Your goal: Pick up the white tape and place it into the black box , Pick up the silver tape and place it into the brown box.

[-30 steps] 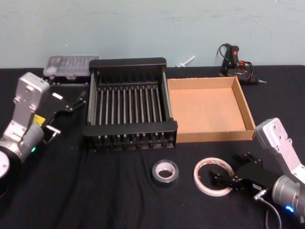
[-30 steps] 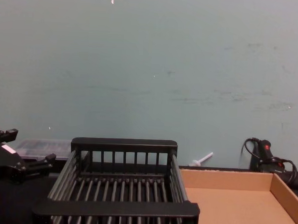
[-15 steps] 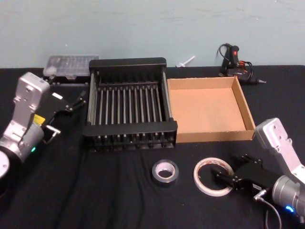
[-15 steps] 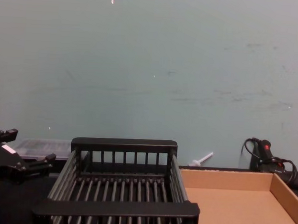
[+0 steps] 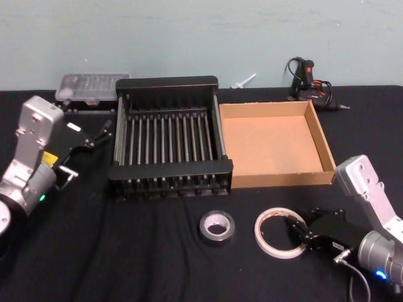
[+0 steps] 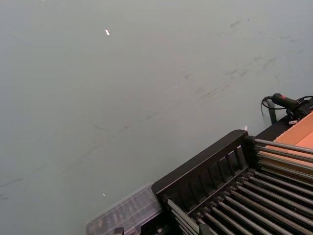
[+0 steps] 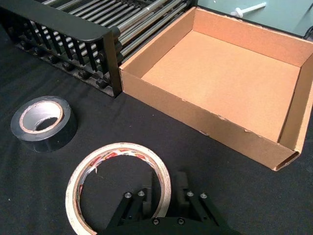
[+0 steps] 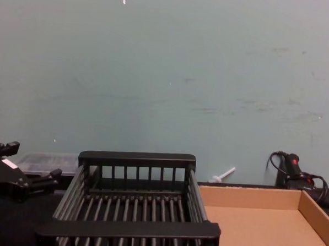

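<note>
**Both boxes empty as right gripper straddles white tape**

Black cloth covers the table (image 5: 157, 264) before a pale green wall. At lower right of the head view, the right gripper (image 7: 165, 188) is closing, one finger inside and one outside the white tape (image 5: 279, 232), which lies flat. Beside it sits the silver tape (image 5: 217, 227). Neither the black box (image 5: 169, 142) nor the brown box (image 5: 273, 143) holds anything. The left gripper (image 5: 99, 133) waits parked at left, fingers apart. A glue gun (image 5: 310, 81) lies beyond, obstructing nothing.
</note>
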`<state>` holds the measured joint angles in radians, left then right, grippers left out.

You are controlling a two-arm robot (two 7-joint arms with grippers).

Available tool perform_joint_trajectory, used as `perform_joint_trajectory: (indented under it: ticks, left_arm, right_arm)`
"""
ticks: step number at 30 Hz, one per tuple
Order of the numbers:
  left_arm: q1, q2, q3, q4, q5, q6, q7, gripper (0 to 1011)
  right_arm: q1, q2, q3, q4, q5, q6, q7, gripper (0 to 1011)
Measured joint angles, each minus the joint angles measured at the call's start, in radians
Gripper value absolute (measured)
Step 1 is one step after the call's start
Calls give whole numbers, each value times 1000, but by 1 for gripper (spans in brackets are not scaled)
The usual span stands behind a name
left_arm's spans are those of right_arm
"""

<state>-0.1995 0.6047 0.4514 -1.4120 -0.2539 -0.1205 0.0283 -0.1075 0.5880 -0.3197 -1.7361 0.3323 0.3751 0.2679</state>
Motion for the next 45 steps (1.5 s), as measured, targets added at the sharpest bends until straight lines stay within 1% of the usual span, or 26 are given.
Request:
perform_joint_trajectory:
  ticks: [3, 4, 6, 7, 8, 17, 23, 32, 36, 40, 45]
  left_arm:
    - [0, 0, 0, 0, 0, 0, 0, 1001]
    - [0, 0, 0, 0, 0, 0, 0, 1001]
    - [0, 0, 0, 0, 0, 0, 0, 1001]
    - [0, 0, 0, 0, 0, 0, 0, 1001]
    - [0, 0, 0, 0, 0, 0, 0, 1001]
    - [0, 0, 0, 0, 0, 0, 0, 1001]
    - [0, 0, 0, 0, 0, 0, 0, 1002]
    - [0, 0, 0, 0, 0, 0, 0, 1001]
    - [0, 0, 0, 0, 0, 0, 0, 1001]
    - [0, 0, 0, 0, 0, 0, 0, 1001]
    - [0, 0, 0, 0, 0, 0, 0, 1001]
  right_arm:
    - [0, 0, 0, 0, 0, 0, 0, 217]
    - [0, 0, 0, 0, 1, 0, 0, 217]
    - [0, 0, 0, 0, 0, 0, 0, 159]
    - [0, 0, 0, 0, 0, 0, 0, 110]
    - [0, 0, 0, 0, 0, 0, 0, 99]
    - [0, -1, 1, 0, 0, 0, 1, 91]
    - [-8, -11, 27, -4, 1, -11, 18, 91]
    - [-8, -17, 67, -25, -2, -38, 37, 91]
    - [14, -24, 85, -21, -9, -53, 39, 91]
    - [34, -30, 92, -12, -18, -62, 40, 91]
    - [87, -42, 96, 16, -40, -77, 42, 91]
